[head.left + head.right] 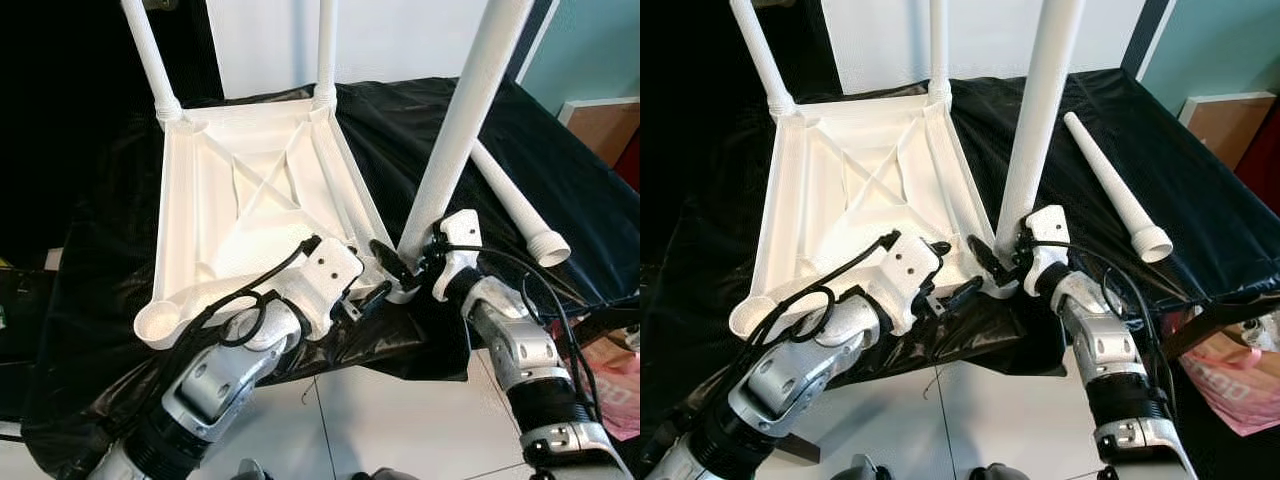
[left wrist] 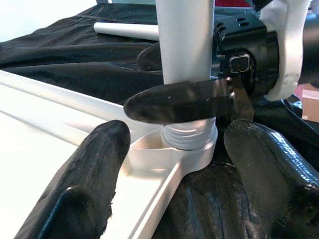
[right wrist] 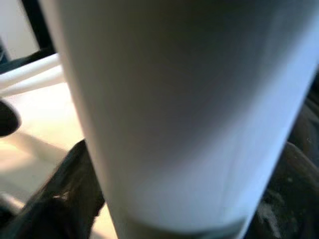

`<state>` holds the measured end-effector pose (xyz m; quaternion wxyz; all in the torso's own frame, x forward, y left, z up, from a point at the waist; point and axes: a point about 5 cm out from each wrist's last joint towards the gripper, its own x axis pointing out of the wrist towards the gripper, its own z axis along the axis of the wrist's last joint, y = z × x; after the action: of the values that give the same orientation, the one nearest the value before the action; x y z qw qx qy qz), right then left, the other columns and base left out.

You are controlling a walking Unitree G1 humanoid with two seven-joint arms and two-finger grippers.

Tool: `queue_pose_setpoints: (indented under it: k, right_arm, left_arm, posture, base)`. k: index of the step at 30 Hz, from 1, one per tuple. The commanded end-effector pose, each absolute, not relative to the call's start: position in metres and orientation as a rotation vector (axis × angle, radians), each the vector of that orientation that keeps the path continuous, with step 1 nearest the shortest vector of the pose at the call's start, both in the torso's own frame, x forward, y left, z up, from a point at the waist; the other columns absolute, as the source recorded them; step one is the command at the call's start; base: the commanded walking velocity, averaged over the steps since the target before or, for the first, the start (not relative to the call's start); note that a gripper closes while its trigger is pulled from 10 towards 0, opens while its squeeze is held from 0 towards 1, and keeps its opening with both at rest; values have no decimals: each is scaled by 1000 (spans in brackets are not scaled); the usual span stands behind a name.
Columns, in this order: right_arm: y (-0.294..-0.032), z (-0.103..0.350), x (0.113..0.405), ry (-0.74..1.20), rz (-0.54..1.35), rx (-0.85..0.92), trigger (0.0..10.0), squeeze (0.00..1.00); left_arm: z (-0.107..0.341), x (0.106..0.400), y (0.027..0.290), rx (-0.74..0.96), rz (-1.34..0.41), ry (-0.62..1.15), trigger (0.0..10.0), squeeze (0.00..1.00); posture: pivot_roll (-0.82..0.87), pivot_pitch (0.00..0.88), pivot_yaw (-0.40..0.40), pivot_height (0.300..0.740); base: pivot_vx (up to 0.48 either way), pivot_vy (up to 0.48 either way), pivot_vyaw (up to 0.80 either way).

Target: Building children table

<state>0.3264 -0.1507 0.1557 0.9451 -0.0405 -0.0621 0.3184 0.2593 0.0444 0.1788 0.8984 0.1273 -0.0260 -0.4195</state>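
Two grippers work at the near right corner of the upturned tabletop. Right gripper: jaws open around the lower end of an upright white leg, one black finger on each side of the tube, as the right wrist view shows at close range. The leg's threaded base sits in the corner socket of the tabletop; the left wrist view shows the threads just above the socket rim, so the leg is not fully down.

Left gripper: jaws apart, holding nothing. In the left wrist view its fingers stand either side of the socket, one over the tabletop's inner face and the other over the black cloth, with the right gripper's finger crossing the leg in front of them. Contact between the left fingers and the tabletop cannot be confirmed.

The tabletop lies upside down on the cloth, ribs showing in an X pattern. Two further legs stand upright in the far corner sockets. The near left socket is open, with no leg in it. One loose leg lies flat on the cloth to the right of the near right leg, well apart from the tabletop, its wide threaded end toward the robot. The cloth covers the desk and hangs over its near edge above the pale tiled floor.
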Motion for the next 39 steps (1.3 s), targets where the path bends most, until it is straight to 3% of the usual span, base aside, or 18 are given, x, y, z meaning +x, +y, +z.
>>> queue_pose_setpoints:
  k: [1, 2, 3, 13, 14, 15, 24, 39]
  right_arm:
    - [-148, 153, 329, -112, 690, -104, 1020, 0]
    - [-148, 153, 329, -112, 690, -104, 1020, 0]
    - [-150, 149, 329, -94, 708, -110, 0, 0]
    - [-158, 134, 323, -41, 728, -93, 0, 0]
    - [-158, 131, 322, -32, 721, -87, 1451, 0]
    - [-159, 129, 321, -31, 716, -77, 10000, 0]
    - [-154, 120, 321, -11, 562, -61, 10000, 0]
    - [-123, 104, 308, 52, 230, 58, 10000, 0]
  left_arm:
    - [178, 254, 40, 284, -1024, -46, 10000, 0]
    - [178, 254, 40, 284, -1024, -46, 10000, 0]
    - [178, 254, 41, 284, -1024, -45, 10000, 0]
    - [180, 255, 43, 285, -1027, -43, 10000, 0]
    - [180, 255, 44, 288, -1030, -42, 10000, 0]
    - [179, 255, 44, 291, -1034, -40, 10000, 0]
    - [181, 258, 43, 297, -1043, -46, 10000, 0]
    - [182, 261, 47, 312, -1018, -43, 10000, 0]
  posture:
    - [62, 106, -41, 740]
    - [62, 106, -41, 740]
    - [62, 106, -37, 740]
    - [56, 105, -17, 740]
    - [51, 105, -13, 740]
    - [43, 102, -7, 740]
    - [40, 93, 3, 740]
    - [93, 101, 0, 740]
  base:
    - [0, 0, 0]
    - [0, 0, 0]
    - [0, 0, 0]
    - [0, 0, 0]
    - [0, 0, 0]
    - [0, 0, 0]
    - [0, 0, 0]
    - [0, 0, 0]
